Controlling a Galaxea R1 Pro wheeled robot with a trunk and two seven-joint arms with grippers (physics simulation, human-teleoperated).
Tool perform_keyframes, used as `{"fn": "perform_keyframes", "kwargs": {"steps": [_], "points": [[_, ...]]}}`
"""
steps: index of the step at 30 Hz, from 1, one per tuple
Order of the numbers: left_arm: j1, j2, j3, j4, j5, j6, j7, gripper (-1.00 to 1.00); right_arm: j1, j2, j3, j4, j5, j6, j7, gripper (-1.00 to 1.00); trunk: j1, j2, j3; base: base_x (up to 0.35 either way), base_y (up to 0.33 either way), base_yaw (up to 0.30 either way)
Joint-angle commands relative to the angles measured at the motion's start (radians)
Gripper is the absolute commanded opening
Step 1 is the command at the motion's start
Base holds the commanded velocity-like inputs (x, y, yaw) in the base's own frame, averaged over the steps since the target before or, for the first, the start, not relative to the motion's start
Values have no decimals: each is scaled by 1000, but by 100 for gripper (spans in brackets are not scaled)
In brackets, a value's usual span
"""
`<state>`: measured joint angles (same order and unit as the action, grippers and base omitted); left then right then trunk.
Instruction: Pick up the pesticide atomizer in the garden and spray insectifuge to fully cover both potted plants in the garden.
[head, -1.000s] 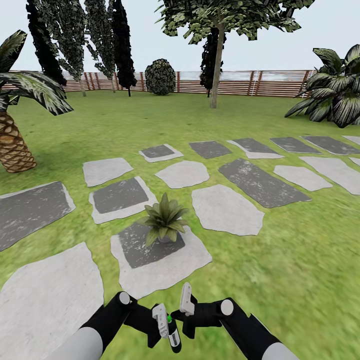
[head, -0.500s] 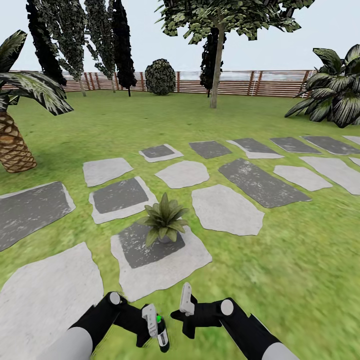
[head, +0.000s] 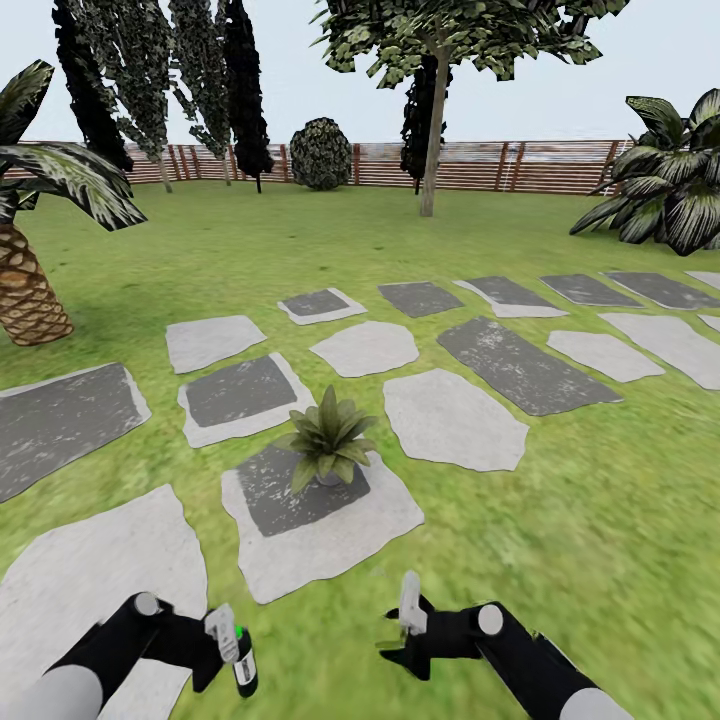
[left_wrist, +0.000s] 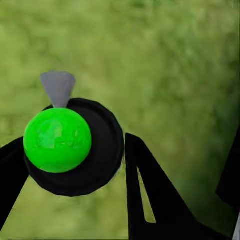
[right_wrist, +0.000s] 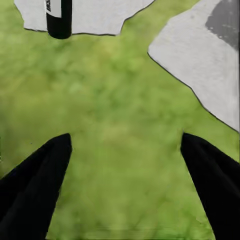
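A potted plant (head: 328, 443) stands on a stepping slab (head: 330, 525) at centre frame, lawn (head: 560, 520) to its right. At the bottom edge, the left gripper (head: 228, 640) holding the pesticide atomizer (head: 243, 660) sits lower left, the right gripper (head: 410, 625) lower centre-right, well apart. A palm (head: 30, 250) stands at left; a fence (head: 480, 165) crosses the top behind the trees.

This is a fenced garden outdoors: a green lawn (head: 560, 520) set with grey stepping slabs (head: 455, 418), a brown slatted wooden fence (head: 480, 165) at the back, trees (head: 432, 120), a scaly-trunked palm (head: 30, 280), and 1 small potted plant (head: 327, 440) on a slab.
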<state>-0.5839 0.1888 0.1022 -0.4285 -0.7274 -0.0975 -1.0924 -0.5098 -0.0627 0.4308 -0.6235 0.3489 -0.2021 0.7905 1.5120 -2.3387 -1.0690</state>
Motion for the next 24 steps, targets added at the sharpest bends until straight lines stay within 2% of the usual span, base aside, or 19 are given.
{"fn": "perform_keyframes", "kwargs": {"steps": [1,3,6,7,8,10,11,12,13,14,15,16,18,19,21,23,24], "points": [[0,0,14,0,-10,-10,-1,-100,0,-4,-12,18,9,-7,-3,100,0,0,-1,0,0,0],[1,-1,32,1,-5,-9,14,-100,0,-8,-70,67,8,-8,-11,100,0,0,-1,0,0,0],[1,-4,93,24,17,-8,62,-100,2,-22,-202,112,8,-11,-20,100,0,0,-1,0,0,0],[1,-5,120,31,24,-7,77,-100,4,-42,-270,137,8,-13,-34,100,0,0,-1,0,0,0],[1,-5,137,34,27,-7,83,-100,5,-55,-318,155,8,-15,-56,100,0,0,-1,0,0,0],[1,-6,176,30,29,7,89,-100,7,-71,-422,203,8,-41,-130,100,0,0,-1,0,0,0],[1,-6,202,26,29,39,92,-100,15,-77,-489,245,8,-87,-198,100,0,0,-1,0,0,0],[1,-6,213,24,30,67,93,-100,24,-80,-521,275,8,-132,-246,100,0,0,-1,0,0,0],[0,-6,220,21,30,98,94,-100,35,-83,-543,305,8,-185,-294,100,0,0,-1,0,0,0],[-2,-8,225,17,31,142,94,-100,52,-86,-562,348,8,-265,-370,100,0,0,-1,0,0,0],[-5,-9,228,10,32,170,94,-100,65,-87,-570,376,8,-311,-425,100,0,0,-1,0,0,0],[-9,-12,229,-10,32,216,94,-100,86,-88,-578,420,8,-364,-515,100,0,0,-1,0,0,0],[-14,-20,229,-44,30,295,94,-100,108,-89,-582,470,6,-411,-623,100,0,0,-1,0,0,0],[-16,-25,226,-71,29,375,94,-100,120,-88,-584,497,4,-438,-687,100,0,0,-1,0,0,0],[-19,-29,221,-104,28,496,94,-100,128,-84,-585,517,-4,-461,-735,100,0,0,-1,0,0,0],[-33,-36,218,-152,24,629,94,-100,132,-80,-586,527,-23,-472,-758,100,0,0,-1,0,0,0],[-40,-37,215,-169,22,672,94,-100,133,-79,-586,529,-31,-474,-761,100,0,0,-1,0,0,0]]}}
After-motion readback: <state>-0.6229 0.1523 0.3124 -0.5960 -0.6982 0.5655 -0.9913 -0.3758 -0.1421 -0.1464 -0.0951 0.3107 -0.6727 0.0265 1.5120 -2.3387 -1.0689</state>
